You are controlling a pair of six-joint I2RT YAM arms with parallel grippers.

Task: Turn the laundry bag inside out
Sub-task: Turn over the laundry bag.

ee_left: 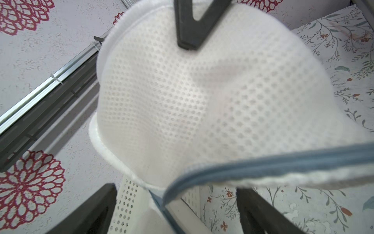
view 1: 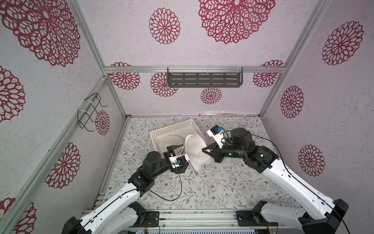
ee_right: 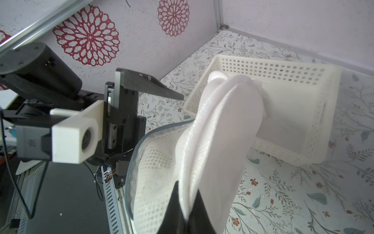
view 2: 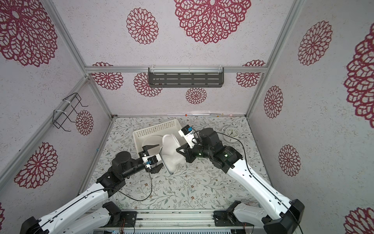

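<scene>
**Sam:** Where is the laundry bag [view 1: 197,154] now?

**Me:** I have it lifted near the middle of the worktop [view 1: 222,188], a bit closer to the far edge. Its top is up in the air, clear of the white basket [view 1: 174,128]. I can't tell if its low corner touches the worktop.

**Sam:** Who holds it?

**Me:** My right gripper [ee_right: 187,202]. Its fingers are squeezed together on a fold of the white mesh, so the bag hangs and doesn't flop down.

**Sam:** And the left gripper [ee_left: 176,188]?

**Me:** Its fingers are spread wide with nothing in them. The bag's grey zip edge [ee_left: 263,168] sits right in front of them.

**Sam:** Why like that?

**Me:** I think lifting it points the bag's mouth at my free gripper. That one could then grab the edge and peel it back. It doesn't look turned yet.
</scene>
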